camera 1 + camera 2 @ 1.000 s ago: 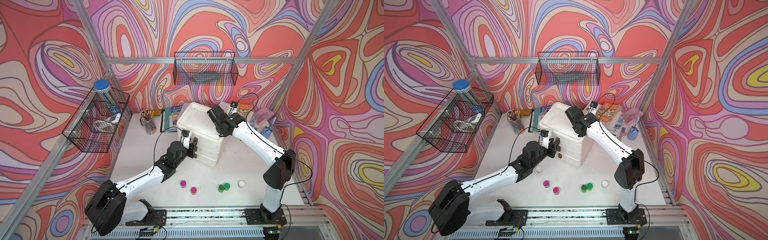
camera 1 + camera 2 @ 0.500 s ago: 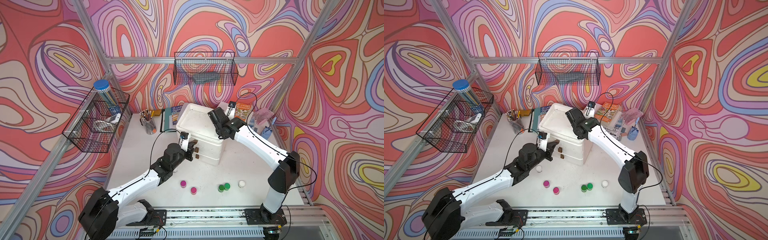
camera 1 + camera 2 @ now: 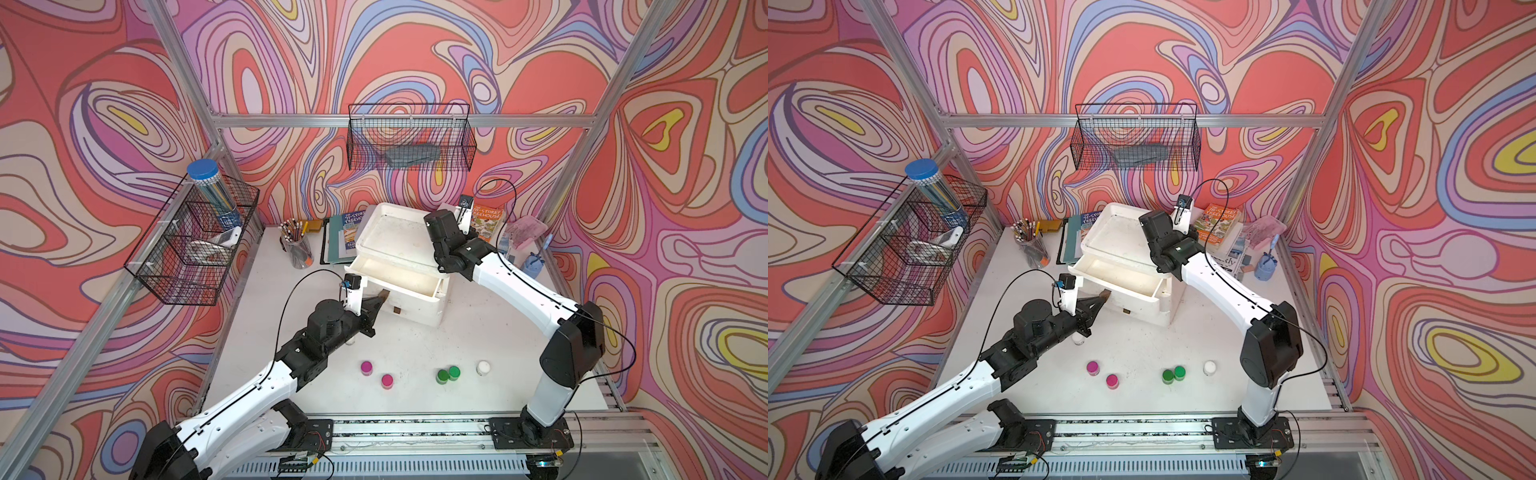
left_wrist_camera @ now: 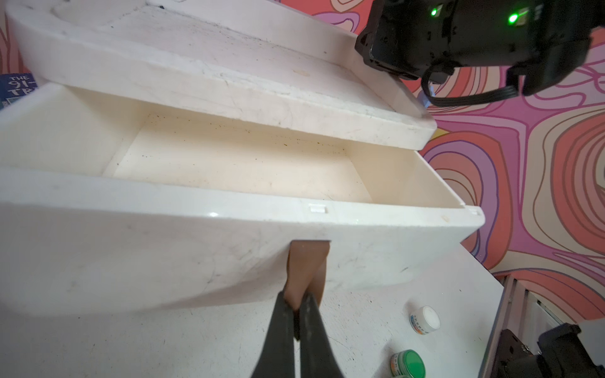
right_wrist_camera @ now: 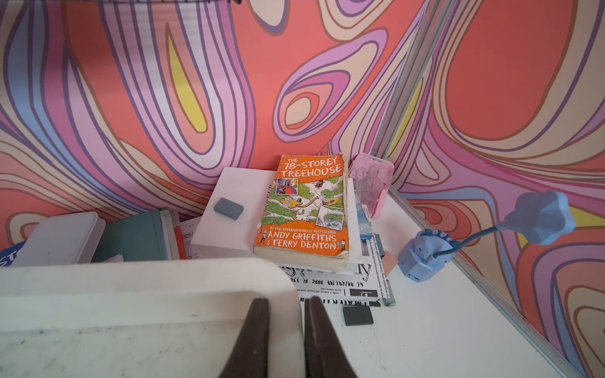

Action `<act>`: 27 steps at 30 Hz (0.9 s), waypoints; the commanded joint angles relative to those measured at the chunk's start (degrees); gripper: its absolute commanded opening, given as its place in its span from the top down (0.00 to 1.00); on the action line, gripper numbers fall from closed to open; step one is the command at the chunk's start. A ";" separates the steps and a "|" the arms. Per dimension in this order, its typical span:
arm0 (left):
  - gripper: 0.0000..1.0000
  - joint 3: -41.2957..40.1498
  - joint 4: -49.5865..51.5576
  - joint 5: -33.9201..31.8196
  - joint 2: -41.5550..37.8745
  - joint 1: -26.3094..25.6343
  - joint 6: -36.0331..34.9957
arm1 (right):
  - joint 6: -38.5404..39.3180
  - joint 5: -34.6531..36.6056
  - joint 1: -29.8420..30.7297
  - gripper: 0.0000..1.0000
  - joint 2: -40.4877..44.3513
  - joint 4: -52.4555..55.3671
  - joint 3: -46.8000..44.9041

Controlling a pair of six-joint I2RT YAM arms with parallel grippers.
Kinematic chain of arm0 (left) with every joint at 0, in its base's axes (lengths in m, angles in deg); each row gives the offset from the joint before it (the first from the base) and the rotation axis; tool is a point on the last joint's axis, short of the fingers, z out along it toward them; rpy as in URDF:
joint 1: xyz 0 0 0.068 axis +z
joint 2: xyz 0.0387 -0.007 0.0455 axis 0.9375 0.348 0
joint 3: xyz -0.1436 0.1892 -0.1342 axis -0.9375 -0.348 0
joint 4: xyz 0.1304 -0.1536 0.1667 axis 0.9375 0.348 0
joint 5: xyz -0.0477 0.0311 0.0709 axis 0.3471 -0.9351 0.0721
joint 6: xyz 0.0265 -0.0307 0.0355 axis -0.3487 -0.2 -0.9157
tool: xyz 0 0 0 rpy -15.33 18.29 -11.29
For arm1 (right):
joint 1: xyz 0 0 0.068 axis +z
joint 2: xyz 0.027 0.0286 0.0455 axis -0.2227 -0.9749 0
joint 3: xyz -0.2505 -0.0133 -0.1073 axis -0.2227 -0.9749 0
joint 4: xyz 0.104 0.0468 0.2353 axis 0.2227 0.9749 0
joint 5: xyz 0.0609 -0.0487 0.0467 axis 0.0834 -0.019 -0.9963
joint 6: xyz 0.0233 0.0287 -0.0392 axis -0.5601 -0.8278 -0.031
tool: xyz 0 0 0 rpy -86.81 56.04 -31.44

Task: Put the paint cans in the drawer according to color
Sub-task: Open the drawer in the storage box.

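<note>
Magenta, green and white lids mark five paint cans (image 3: pixel 442 376) standing on the table (image 3: pixel 415 399) in front of the drawer unit (image 3: pixel 419 309). A sixth white can (image 3: pixel 1078 338) is nearer the unit, partly under the left gripper (image 4: pixel 296 306). That gripper is clenched on the brown pull tab (image 4: pixel 307 265) of the open top drawer (image 4: pixel 163 248). The right gripper (image 5: pixel 284 307) pinches the unit's top rim (image 5: pixel 163 278).

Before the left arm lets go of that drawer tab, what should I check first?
1. Top drawer pulled open: ok.
2. Drawer floor bare: ok.
3. Left gripper shut on the pull tab: ok.
4. Right gripper clamped on the cabinet rim: ok.
5. Six paint cans on the table: ok; magenta can, second magenta can, green can, second green can, white can, second white can half hidden by the left arm.
</note>
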 commanded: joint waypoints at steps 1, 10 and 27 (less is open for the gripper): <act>1.00 -1.45 7.71 1.94 -0.99 0.47 0.30 | -8.18 13.85 -5.95 1.00 1.27 -19.91 -0.90; 1.00 -1.79 12.69 8.58 -2.03 0.52 -0.77 | -13.05 8.56 -6.39 1.00 6.28 -20.67 -9.57; 0.45 4.07 27.98 -3.96 -12.66 0.51 -0.45 | 20.06 -35.73 -6.30 0.34 13.23 -15.28 -7.00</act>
